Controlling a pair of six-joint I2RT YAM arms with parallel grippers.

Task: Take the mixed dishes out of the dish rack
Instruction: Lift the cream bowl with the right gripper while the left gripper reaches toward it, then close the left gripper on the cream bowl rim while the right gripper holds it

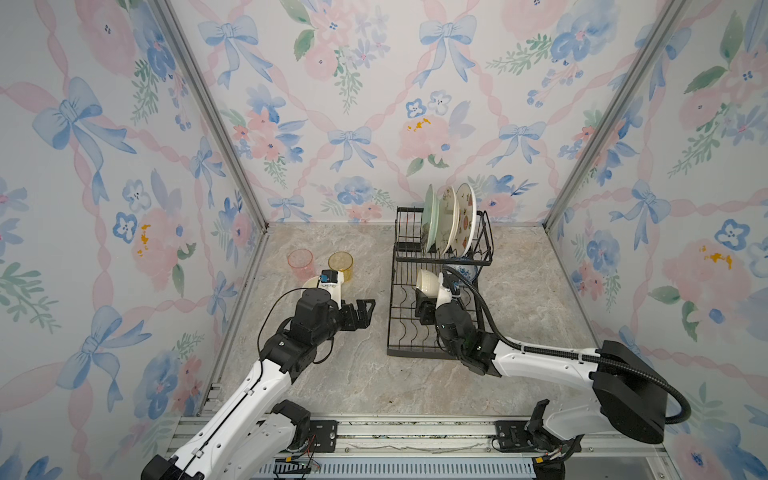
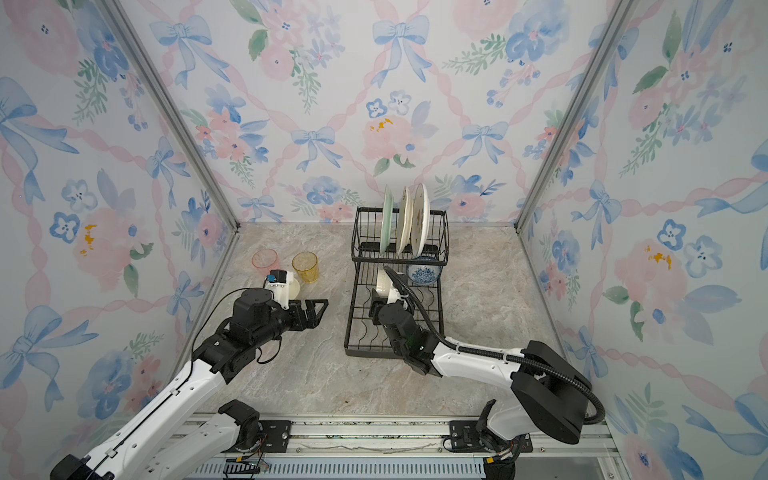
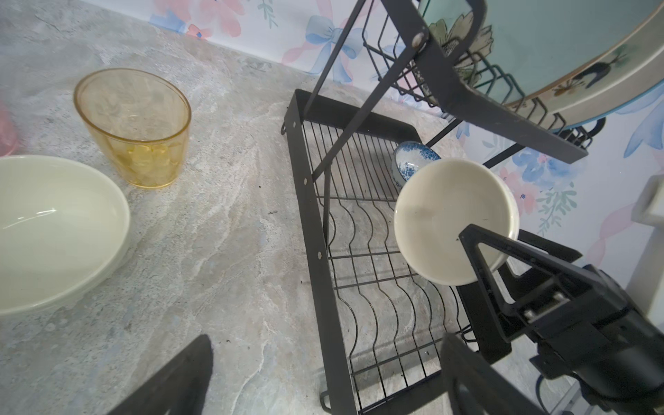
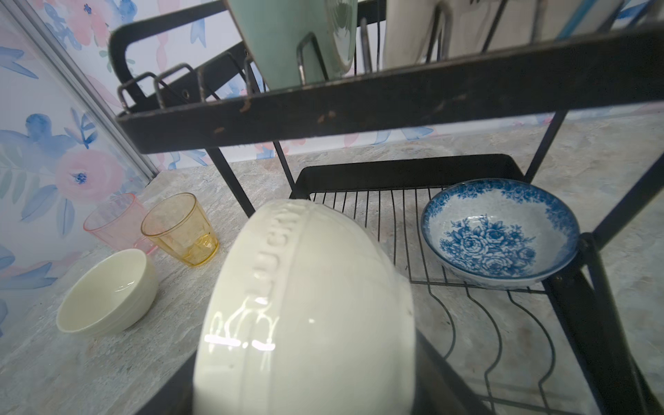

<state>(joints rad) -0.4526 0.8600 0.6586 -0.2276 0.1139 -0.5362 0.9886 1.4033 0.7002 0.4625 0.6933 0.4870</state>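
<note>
The dish rack (image 3: 313, 222) is black wire, its plates mint-green (image 1: 430, 216), floral-printed cream (image 1: 448, 216) and fruit-printed cream (image 1: 466, 216), with a blue-rose white bowl (image 4: 499, 233), an embossed cream bowl (image 4: 305, 305), a plain cream bowl (image 4: 107, 293), a pink tumbler (image 1: 300, 261), an amber tumbler (image 1: 341, 266), a grey-veined marble tabletop (image 1: 353, 374) and wallpaper (image 1: 353, 83) of blue bows and pink flowers.

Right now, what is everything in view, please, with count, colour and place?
dish rack: one, black, on table
pink tumbler: one, pink, table, left of dish rack
amber tumbler: one, amber, beside pink tumbler
cream bowl: one, cream, table, by tumblers
held bowl: one, cream, tilted over lower tray
blue-patterned bowl: one, blue-white, lower tray
mint-green plate: one, green, upper shelf
cream plates: two, cream, upper shelf
left gripper: one, black, open, empty
right gripper: one, black, shut on held bowl
</note>
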